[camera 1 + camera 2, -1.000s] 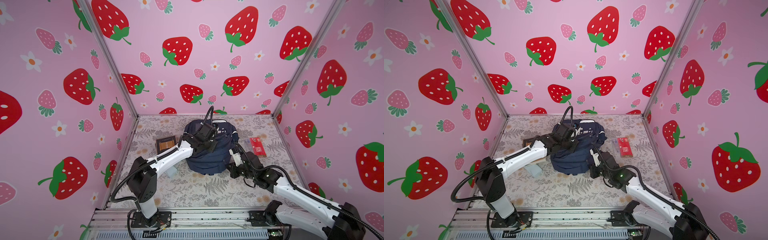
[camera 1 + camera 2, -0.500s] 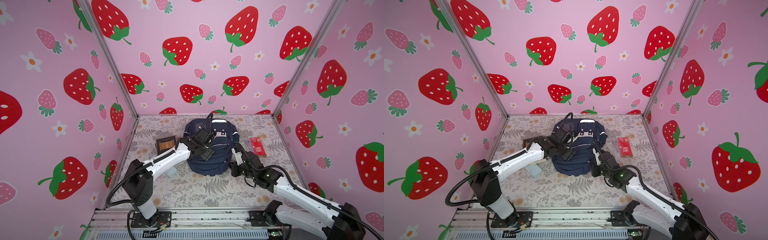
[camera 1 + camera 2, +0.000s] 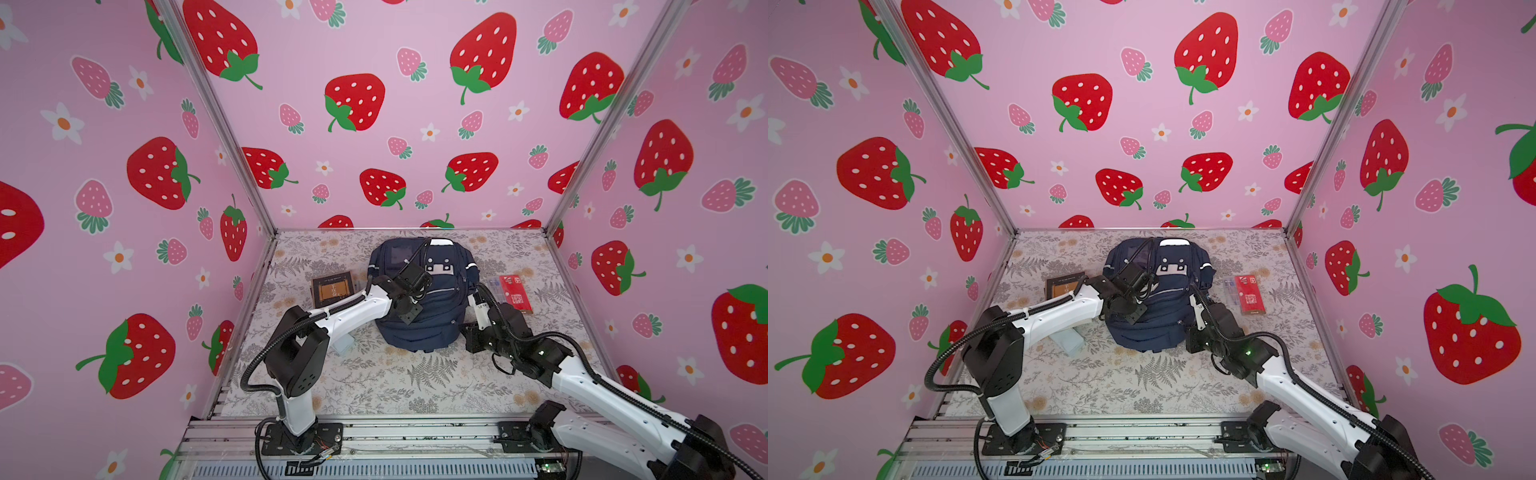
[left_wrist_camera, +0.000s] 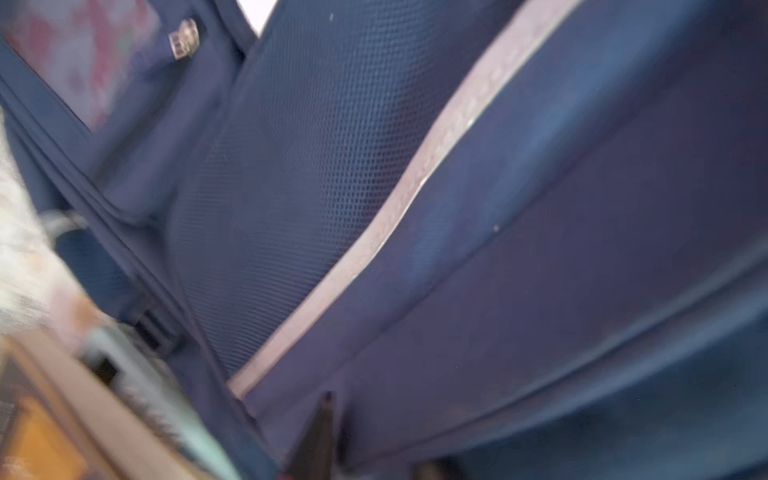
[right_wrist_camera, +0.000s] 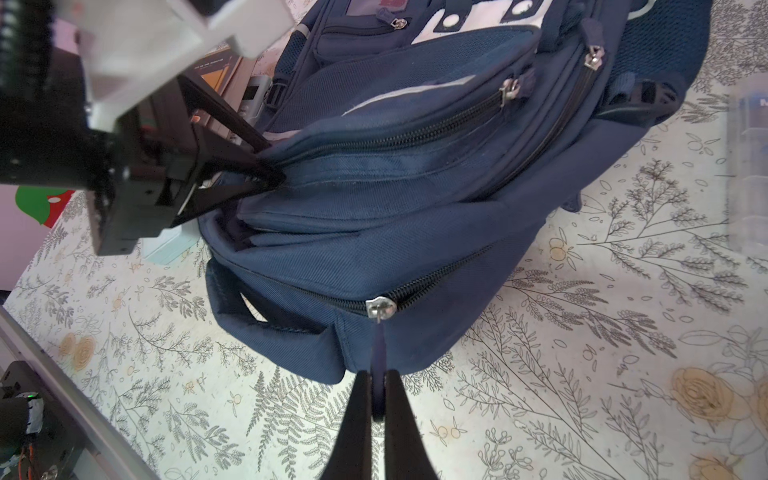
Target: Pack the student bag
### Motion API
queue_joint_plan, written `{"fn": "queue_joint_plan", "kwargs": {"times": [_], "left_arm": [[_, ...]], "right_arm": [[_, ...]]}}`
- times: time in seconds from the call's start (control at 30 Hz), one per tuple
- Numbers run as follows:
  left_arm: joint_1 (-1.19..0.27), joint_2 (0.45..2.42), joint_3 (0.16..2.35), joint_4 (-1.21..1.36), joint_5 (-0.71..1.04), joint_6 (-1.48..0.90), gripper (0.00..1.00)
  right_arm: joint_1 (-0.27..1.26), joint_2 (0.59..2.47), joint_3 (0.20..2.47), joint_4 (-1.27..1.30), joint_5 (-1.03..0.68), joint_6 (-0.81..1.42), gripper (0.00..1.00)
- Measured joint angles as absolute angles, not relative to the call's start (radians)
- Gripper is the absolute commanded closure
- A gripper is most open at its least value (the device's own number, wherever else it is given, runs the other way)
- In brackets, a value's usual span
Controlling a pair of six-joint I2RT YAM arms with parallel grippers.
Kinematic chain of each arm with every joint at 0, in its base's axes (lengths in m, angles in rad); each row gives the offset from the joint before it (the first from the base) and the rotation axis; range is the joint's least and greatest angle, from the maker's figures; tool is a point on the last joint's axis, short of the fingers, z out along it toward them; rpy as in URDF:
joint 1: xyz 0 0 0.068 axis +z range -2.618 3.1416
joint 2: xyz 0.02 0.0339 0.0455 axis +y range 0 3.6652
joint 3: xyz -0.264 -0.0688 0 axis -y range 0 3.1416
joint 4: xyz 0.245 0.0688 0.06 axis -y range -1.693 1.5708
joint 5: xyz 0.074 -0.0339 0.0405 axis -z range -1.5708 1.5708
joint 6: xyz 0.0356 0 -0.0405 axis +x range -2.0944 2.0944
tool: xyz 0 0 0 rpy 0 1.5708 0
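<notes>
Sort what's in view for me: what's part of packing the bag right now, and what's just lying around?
In use: backpack; zip pull, held by right gripper; left gripper closing on front pocket.
Lying loose, untouched: brown book; red packet; clear case; pale blue block.

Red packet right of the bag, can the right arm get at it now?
Probably, once freed: nothing covers the red packet, which lies close by, but the right hand is shut on the student bag's zipper pull and must let go first.
</notes>
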State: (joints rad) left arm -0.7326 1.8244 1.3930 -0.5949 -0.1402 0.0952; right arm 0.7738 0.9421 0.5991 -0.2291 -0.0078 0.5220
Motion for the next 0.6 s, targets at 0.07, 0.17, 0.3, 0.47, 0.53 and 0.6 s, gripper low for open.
{"fn": "queue_joint_plan", "kwargs": {"times": [0.07, 0.17, 0.3, 0.47, 0.53, 0.6], "left_arm": [[-0.714, 1.84, 1.416, -0.6, -0.112, 0.089, 1.0], [-0.693, 1.824, 1.433, -0.602, -0.07, 0.061, 1.0], [-0.678, 1.774, 1.447, -0.603, -0.009, 0.002, 1.0], [-0.674, 1.746, 1.529, -0.651, 0.046, -0.089, 1.0], [-0.672, 1.745, 1.561, -0.666, 0.065, -0.121, 1.0], [-0.669, 1.745, 1.583, -0.681, 0.078, -0.144, 1.0]], "right_arm": [[0.774, 0.942, 0.599, -0.228, -0.008, 0.522, 1.0], [0.77, 0.944, 0.599, -0.229, -0.009, 0.518, 1.0], [0.783, 0.958, 0.619, -0.236, -0.01, 0.5, 1.0], [0.854, 0.968, 0.68, -0.237, 0.01, 0.488, 1.0], [0.888, 0.977, 0.714, -0.244, 0.03, 0.483, 1.0], [0.916, 0.988, 0.737, -0.248, 0.046, 0.481, 1.0]]}}
